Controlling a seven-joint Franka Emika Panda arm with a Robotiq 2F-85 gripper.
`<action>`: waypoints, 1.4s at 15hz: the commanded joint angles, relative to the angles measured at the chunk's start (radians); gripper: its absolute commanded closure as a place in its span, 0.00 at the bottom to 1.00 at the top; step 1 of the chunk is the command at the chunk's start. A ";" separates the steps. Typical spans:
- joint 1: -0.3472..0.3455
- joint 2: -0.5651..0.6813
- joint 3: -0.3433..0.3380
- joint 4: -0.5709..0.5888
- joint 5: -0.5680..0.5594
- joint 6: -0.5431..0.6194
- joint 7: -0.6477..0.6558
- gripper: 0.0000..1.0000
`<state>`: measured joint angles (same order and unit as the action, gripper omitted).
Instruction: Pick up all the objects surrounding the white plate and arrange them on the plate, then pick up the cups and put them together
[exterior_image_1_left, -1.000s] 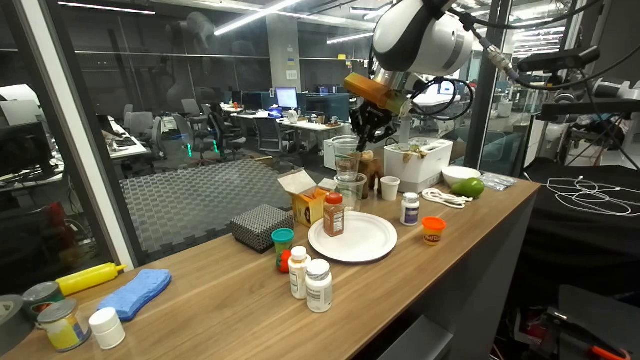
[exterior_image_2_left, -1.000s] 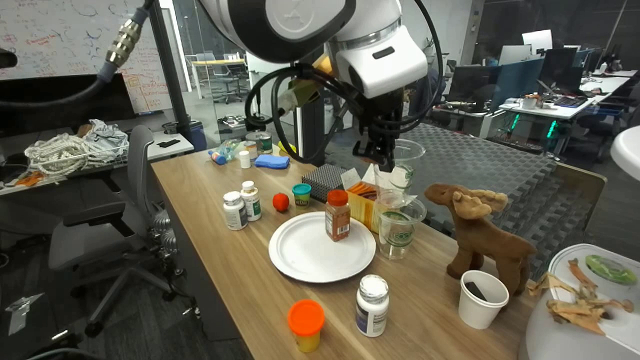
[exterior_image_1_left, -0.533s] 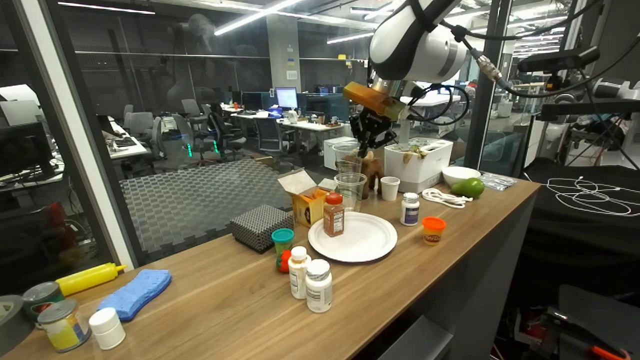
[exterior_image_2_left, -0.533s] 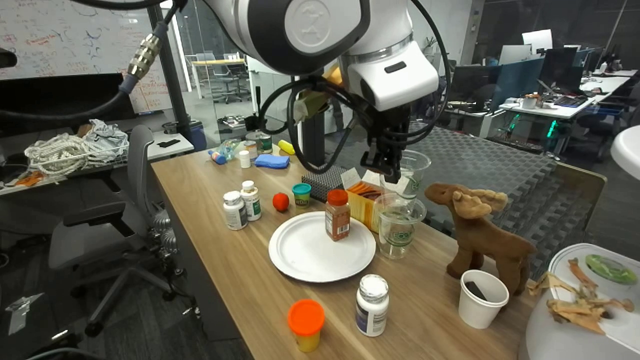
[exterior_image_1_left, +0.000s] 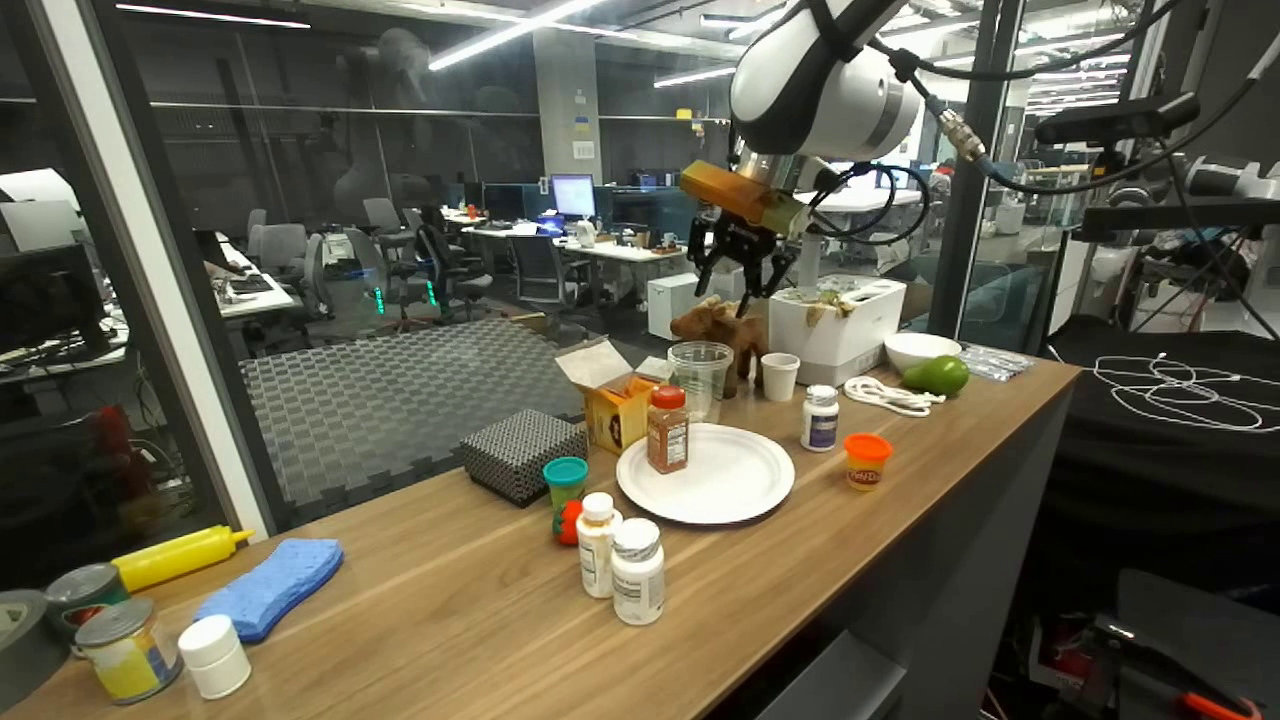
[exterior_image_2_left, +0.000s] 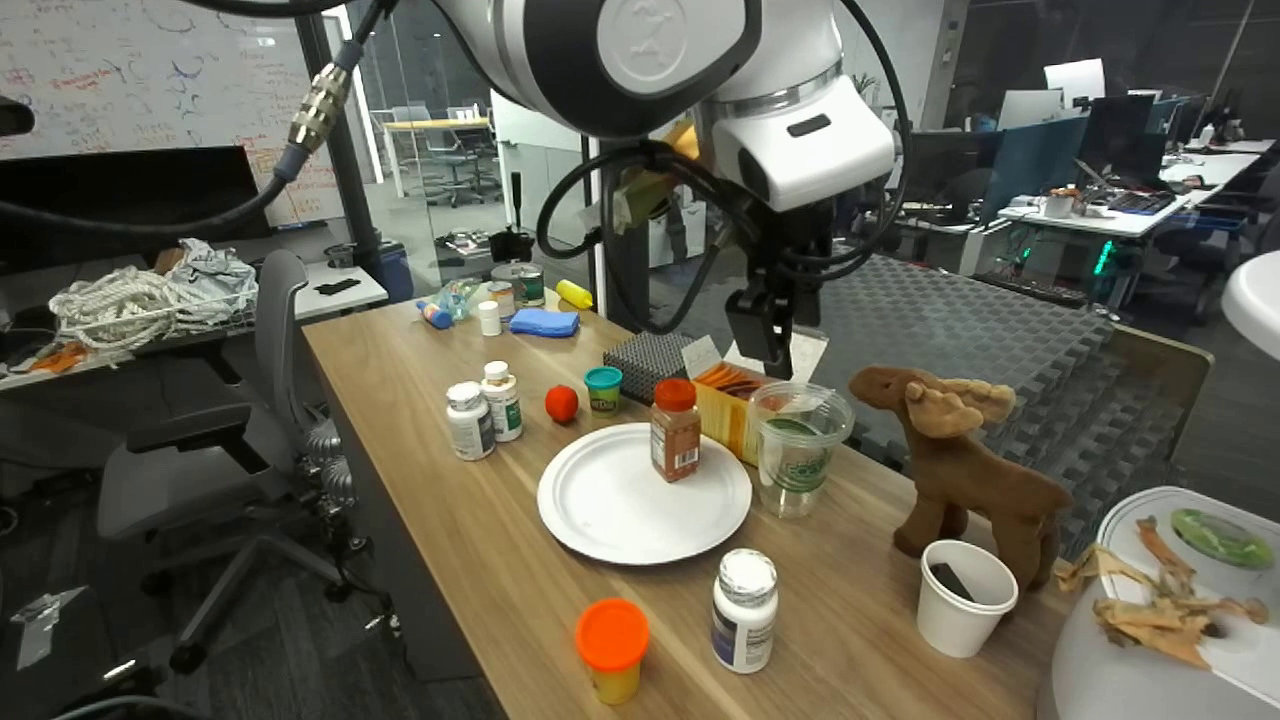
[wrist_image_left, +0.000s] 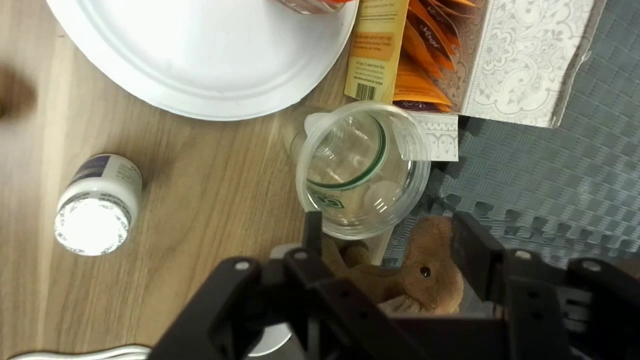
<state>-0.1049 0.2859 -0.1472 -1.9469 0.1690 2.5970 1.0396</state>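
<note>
In the wrist view the spread pincer (wrist_image_left: 388, 230) partly hides a toy moose (wrist_image_left: 434, 260). At eleven o'clock lies the plate (wrist_image_left: 205, 55) (cut off); at one, packets (wrist_image_left: 432, 37) marked "Yogi".

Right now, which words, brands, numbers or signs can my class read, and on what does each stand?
"Yogi": on the orange sachets in the open carton.
"Play-D", the rest unclear: on the orange-lidded tub.
Too small or blurred to read: the carton's fine print, green print on the clear cups, labels on the white-capped bottles, red-capped jar, teal-lidded tub and cans, whiteboard writing.
</note>
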 joint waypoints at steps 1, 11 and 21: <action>0.009 -0.043 -0.024 0.015 -0.039 -0.092 -0.033 0.01; 0.013 -0.179 -0.008 -0.104 -0.294 -0.375 -0.346 0.00; 0.011 -0.177 0.006 -0.125 -0.241 -0.371 -0.450 0.00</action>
<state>-0.0946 0.1083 -0.1402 -2.0740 -0.0729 2.2280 0.5906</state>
